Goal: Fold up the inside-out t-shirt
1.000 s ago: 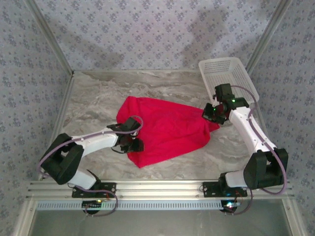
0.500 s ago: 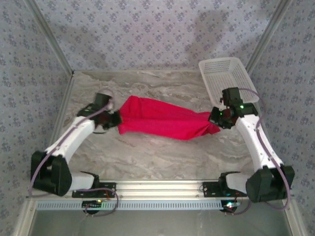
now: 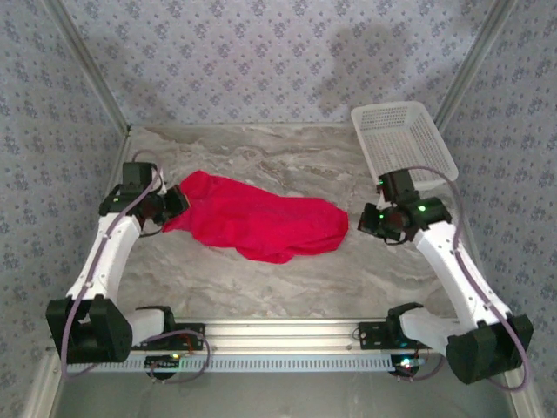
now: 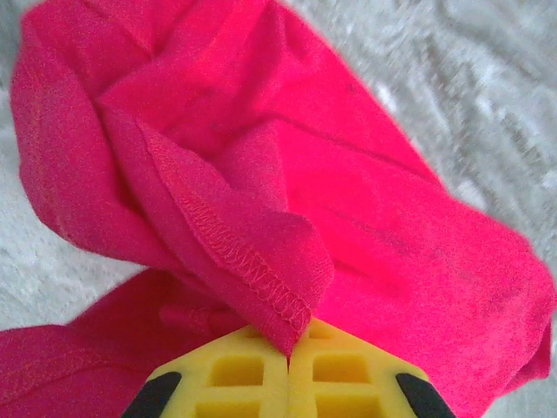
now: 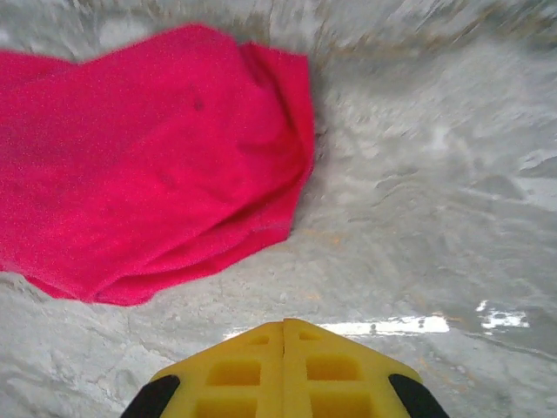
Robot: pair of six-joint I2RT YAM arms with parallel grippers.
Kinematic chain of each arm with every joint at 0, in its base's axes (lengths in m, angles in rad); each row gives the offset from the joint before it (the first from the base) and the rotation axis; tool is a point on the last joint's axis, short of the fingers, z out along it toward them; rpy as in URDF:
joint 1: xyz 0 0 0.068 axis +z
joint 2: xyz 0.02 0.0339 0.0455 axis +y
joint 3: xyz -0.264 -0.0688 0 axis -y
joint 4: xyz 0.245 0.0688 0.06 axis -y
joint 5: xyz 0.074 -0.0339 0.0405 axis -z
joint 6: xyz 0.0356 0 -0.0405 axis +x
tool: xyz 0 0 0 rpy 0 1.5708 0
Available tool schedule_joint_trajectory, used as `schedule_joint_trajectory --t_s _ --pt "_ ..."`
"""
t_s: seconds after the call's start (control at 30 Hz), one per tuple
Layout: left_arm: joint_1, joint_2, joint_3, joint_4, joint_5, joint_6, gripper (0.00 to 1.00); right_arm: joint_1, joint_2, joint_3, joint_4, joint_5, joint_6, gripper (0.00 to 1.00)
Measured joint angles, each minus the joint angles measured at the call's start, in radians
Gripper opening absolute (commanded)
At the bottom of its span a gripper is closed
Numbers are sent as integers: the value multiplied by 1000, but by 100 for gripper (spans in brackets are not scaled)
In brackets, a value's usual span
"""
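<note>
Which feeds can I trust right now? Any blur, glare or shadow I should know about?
Left wrist: the t-shirt hem at the left end effector is sharp, the table behind is soft. Right wrist: the far table is streaked with blur, and a white glare strip lies just ahead of the right end effector. Top external: even light, faint shadows on the back wall.

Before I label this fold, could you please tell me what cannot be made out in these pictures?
- Top view: the red t-shirt's collar, tag and sleeves, lost in its own crumpled folds.
- Left wrist view: how deep the stitched hem sits in the shut left gripper, cut off by the bottom edge.
- Right wrist view: the far part of the marble table, blurred.
</note>
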Motion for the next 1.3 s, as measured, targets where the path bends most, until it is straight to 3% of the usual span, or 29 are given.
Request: schedule_joint_trajectory --t_s 0.1,0.23,0.33,0.43,0.53,0.67,0.77,0.9,1.03,1.2,1.3 --pt "-4 39 -6 -18 -47 17 45 82 98 -12 79 3 24 27" --pt "-84 40 26 -83 -250 56 51 155 217 -16 171 4 36 34" --pt "-243 15 49 -61 -346 112 53 164 270 -28 206 5 38 35" --pt "-422 -35 5 60 -320 179 53 159 274 -61 217 11 43 36" --pt "-584 -51 -95 216 -225 235 54 142 266 -90 220 11 47 36" --pt "-767 56 -142 320 -166 303 57 119 247 -120 221 10 53 37" --pt "-844 167 -131 359 -165 336 58 116 245 -123 228 5 55 37" --pt "-885 305 -91 375 -193 363 59 116 245 -123 244 -12 58 37" --pt "-888 394 -42 386 -240 379 51 123 245 -130 256 -31 75 43" --pt "-887 451 41 357 -290 394 11 166 245 -172 298 -66 116 51" --pt "-879 452 82 333 -301 389 7 202 252 -197 335 -85 148 58"
